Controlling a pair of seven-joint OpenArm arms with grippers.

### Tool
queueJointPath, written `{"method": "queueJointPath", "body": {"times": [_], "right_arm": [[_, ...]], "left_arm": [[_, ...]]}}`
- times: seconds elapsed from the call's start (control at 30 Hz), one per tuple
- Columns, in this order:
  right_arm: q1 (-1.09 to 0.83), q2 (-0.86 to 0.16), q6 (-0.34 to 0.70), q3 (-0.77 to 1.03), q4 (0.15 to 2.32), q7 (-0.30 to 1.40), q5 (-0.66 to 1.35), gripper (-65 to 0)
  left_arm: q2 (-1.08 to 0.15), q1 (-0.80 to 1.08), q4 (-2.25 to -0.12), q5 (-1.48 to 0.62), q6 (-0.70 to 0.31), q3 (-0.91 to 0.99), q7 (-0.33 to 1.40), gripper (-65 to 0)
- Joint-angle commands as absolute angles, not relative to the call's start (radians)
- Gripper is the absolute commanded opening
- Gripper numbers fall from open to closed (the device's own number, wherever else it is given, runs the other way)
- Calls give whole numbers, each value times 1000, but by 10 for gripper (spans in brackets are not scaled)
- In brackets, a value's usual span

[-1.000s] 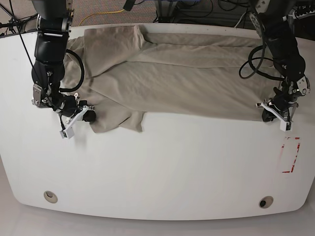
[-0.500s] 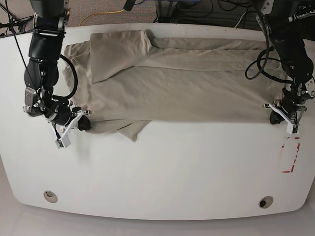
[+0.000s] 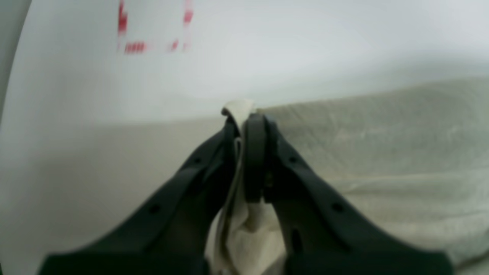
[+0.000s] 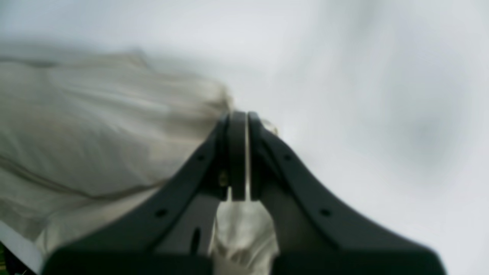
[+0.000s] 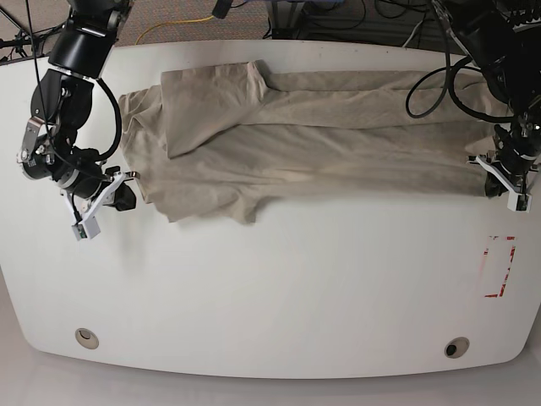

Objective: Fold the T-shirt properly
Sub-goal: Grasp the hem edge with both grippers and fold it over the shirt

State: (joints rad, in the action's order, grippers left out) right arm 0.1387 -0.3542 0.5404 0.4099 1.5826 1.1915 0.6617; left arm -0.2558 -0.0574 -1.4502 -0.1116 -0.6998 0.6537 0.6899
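Note:
The beige T-shirt (image 5: 313, 135) lies stretched sideways across the back half of the white table (image 5: 279, 288), one sleeve folded over its upper left part. My left gripper (image 5: 490, 170), at the right of the base view, is shut on the shirt's right end. In the left wrist view the left gripper (image 3: 242, 118) has a fold of the T-shirt (image 3: 382, 152) pinched between its black fingers. My right gripper (image 5: 131, 183) is shut and empty, just left of the shirt. The right wrist view shows the right gripper (image 4: 238, 116) shut with nothing between its fingers.
A red dashed rectangle (image 5: 499, 266) is marked on the table near its right edge; the red marks (image 3: 153, 34) also show beyond the left fingers. Two round holes (image 5: 86, 337) (image 5: 456, 348) sit near the front edge. Cables (image 5: 338, 17) lie on the floor behind the table.
Both grippers have closed and moved apart, outward and toward the back. The shirt is pulled longer and flatter, and its front hem has shifted toward the back.

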Motion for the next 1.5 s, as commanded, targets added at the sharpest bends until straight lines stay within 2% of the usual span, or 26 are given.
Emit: {"method": "queueJointPath", "body": {"times": [0.0,0.33,0.43,0.53,0.6,0.63,0.9,1.07,1.33,1.4,1.47], "right_arm": [[93,-360,544,417,1638,1173,762,-650],[-58,-348,535,479,1673,1170,878,-637],[-38,-331,533,479,1673,1168,875,-517],[5,-326,532,476,1669,1168,872,-300],[45,-325,532,461,1661,1168,846,-197],[77,-323,532,427,1649,1168,814,-166],[257,-323,541,214,1446,1165,667,-190],[308,-323,541,97,1333,1076,607,-190],[312,-323,544,45,1248,1023,598,-197],[312,-321,544,45,1248,1021,599,-231],[312,-311,544,45,1248,1013,599,-331]], "left_arm": [[-271,-42,-1495,-128,-698,657,664,-650],[-271,67,-1592,-130,-698,673,664,-650],[-271,70,-1587,-130,-698,674,664,-650],[-271,70,-1587,-130,-698,676,664,-650],[-271,70,-1587,-130,-698,676,664,-650],[-271,68,-1587,-128,-698,676,664,-650],[-271,70,-1592,-128,-698,673,664,-650],[-271,68,-1581,-128,-698,671,664,-650],[-271,70,-1583,-128,-698,670,664,-650],[-271,70,-1578,-128,-698,670,664,-650],[-271,68,-1570,-128,-698,670,662,-650]]}}
